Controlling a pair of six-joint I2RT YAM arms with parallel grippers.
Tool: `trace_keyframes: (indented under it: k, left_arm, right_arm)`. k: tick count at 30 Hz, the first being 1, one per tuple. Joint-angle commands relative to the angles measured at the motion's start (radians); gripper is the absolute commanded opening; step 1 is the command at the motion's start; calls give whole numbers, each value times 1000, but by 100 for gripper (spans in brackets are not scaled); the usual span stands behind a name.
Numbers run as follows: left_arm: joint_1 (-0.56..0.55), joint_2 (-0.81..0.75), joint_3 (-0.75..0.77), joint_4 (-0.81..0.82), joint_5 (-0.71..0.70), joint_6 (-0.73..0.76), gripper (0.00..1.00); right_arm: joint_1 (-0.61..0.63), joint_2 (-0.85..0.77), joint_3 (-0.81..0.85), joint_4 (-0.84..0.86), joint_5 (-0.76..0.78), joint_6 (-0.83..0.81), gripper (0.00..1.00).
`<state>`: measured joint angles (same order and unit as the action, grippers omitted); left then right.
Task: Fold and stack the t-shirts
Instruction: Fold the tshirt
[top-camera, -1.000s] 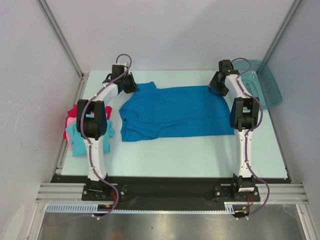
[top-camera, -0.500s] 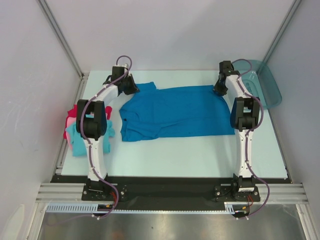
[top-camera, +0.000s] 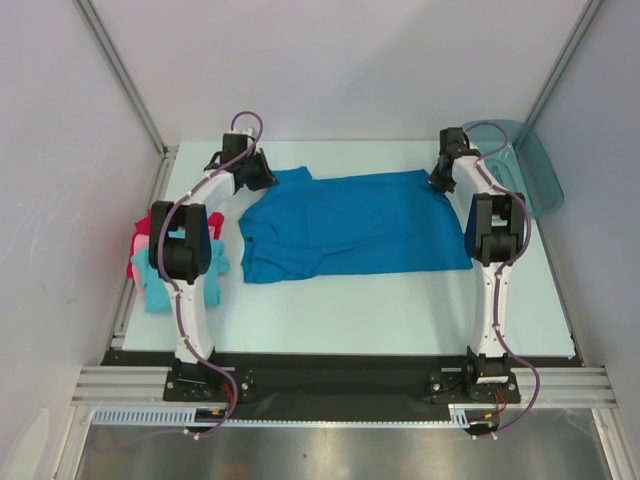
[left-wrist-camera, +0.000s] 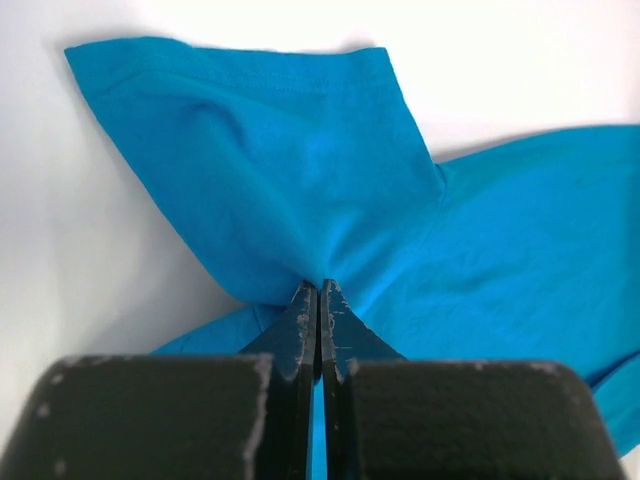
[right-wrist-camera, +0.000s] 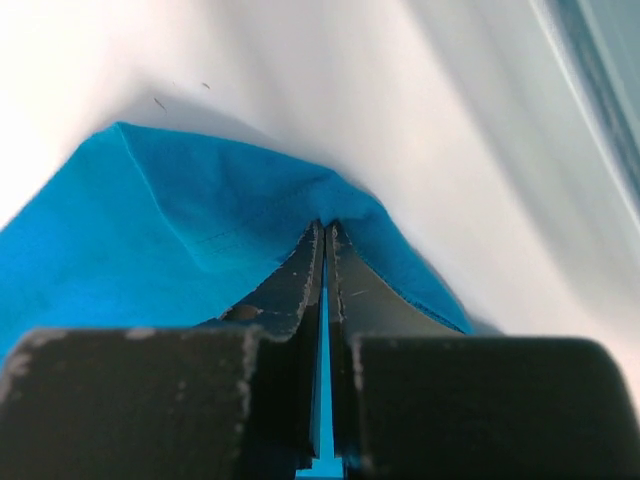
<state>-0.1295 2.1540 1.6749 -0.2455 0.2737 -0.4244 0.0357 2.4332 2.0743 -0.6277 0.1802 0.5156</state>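
A medium blue t-shirt (top-camera: 345, 225) lies spread flat across the middle of the table, collar to the left. My left gripper (top-camera: 268, 178) is shut on the cloth at the shirt's far left sleeve (left-wrist-camera: 300, 170); the jaws pinch a fold of blue fabric. At the far right corner of the shirt my right gripper (top-camera: 440, 183) is shut on the hem (right-wrist-camera: 250, 215), with blue cloth showing in the thin slit between the jaws. Turquoise (top-camera: 160, 280), pink (top-camera: 142, 243) and red (top-camera: 146, 218) t-shirts lie heaped at the table's left edge.
A teal translucent tray (top-camera: 520, 165) leans at the far right corner of the table, just behind the right arm. A metal frame rail (top-camera: 130, 290) runs along the left side under the heap of shirts. White walls stand close on three sides.
My right gripper has gone from open to shut on the shirt's far right corner. The left gripper and the shirt have stayed put.
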Motion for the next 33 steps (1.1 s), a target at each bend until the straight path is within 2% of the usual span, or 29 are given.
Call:
trace_keyframes:
  k: [1, 11, 23, 33]
  left_arm:
    - [-12, -91, -23, 40, 7, 16, 0]
    - [-22, -163, -41, 26, -33, 39, 0]
    - [-27, -218, -99, 31, -34, 44, 0]
    - [-30, -278, -158, 40, -59, 44, 0]
  right_arm:
    - [21, -100, -86, 28, 48, 4, 0]
    - [43, -316, -336, 245, 77, 14, 0]
    - [46, -454, -546, 486, -2, -9, 0]
    - [36, -508, -651, 503, 31, 17, 0]
